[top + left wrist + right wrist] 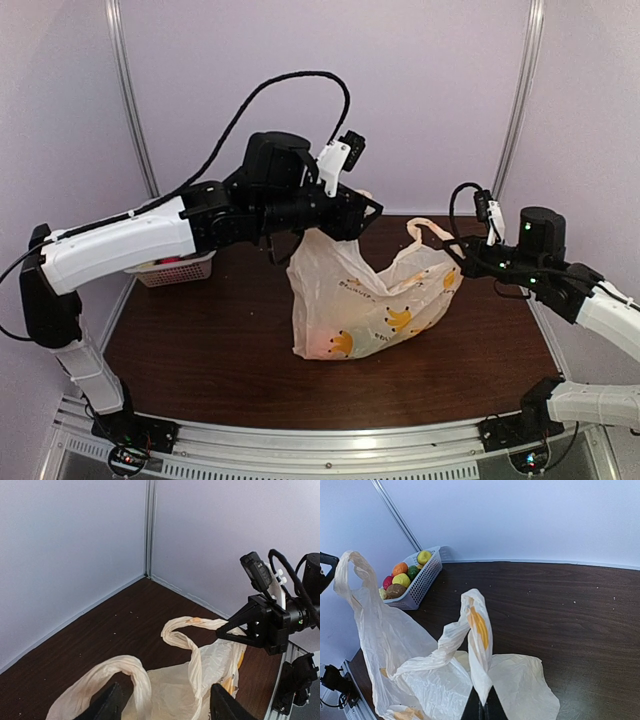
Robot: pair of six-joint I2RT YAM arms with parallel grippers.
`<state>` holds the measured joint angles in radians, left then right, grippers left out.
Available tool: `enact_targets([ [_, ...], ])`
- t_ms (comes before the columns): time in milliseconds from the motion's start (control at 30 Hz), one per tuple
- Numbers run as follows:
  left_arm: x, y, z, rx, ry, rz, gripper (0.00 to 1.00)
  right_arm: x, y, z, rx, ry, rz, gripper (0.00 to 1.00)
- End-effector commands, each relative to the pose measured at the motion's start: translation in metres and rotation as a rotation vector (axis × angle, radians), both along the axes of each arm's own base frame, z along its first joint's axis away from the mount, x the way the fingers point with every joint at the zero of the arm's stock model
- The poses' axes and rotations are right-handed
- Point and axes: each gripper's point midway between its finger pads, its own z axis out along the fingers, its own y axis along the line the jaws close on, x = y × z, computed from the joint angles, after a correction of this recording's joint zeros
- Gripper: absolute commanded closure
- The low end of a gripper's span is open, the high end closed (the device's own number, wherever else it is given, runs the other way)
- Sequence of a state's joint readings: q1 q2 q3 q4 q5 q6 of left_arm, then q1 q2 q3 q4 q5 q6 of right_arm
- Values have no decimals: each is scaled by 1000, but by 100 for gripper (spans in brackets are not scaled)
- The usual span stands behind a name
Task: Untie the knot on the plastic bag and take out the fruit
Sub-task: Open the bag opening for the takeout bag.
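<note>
The cream plastic bag (pixel 370 300) with yellow banana prints stands on the table, its two handle loops apart; I see no knot. My left gripper (pixel 362 218) is open, jaws wide apart, and one handle loop (pixel 122 672) drapes against its left finger (pixel 107 705), holding that side of the bag up. My right gripper (pixel 482 711) is shut on the other handle's plastic (pixel 480 630); it also shows in the left wrist view (pixel 225 632). Fruit inside the bag is hidden; only a faint pink-orange tint (pixel 322 346) shows low through the plastic.
A white slotted basket (pixel 427 577) with several coloured toy fruits stands at the back left against the wall, partly behind the left arm in the top view (pixel 180 270). Pale walls enclose the dark wooden table (pixel 200 350) on three sides.
</note>
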<state>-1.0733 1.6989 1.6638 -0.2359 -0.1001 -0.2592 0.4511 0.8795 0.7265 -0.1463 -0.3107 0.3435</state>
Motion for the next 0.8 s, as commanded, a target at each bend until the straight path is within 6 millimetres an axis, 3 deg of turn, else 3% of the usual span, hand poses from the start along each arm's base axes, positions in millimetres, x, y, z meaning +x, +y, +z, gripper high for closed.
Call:
enact_targets([
  [0, 17, 5, -4, 47, -28, 87, 40, 1, 3, -2, 10, -2, 15, 100],
  [267, 27, -6, -24, 101, -20, 102, 48, 2, 4, -2, 13, -4, 17, 100],
  [367, 32, -9, -28, 117, -21, 113, 67, 3, 4, 1, 23, -9, 8, 100],
  [500, 49, -3, -28, 97, -2, 118, 96, 20, -5, 13, 42, -18, -84, 100],
  [533, 56, 0, -26, 74, 19, 111, 100, 27, -5, 17, 44, -18, -107, 100],
  [633, 77, 14, -11, 18, 28, 101, 100, 51, -2, 32, 36, -29, -145, 100],
  [667, 81, 18, -2, 10, 7, 92, 100, 61, 0, 33, 15, -28, -153, 100],
  [767, 93, 31, 35, -23, -77, 52, 100, 88, -2, 66, -12, -86, -197, 100],
])
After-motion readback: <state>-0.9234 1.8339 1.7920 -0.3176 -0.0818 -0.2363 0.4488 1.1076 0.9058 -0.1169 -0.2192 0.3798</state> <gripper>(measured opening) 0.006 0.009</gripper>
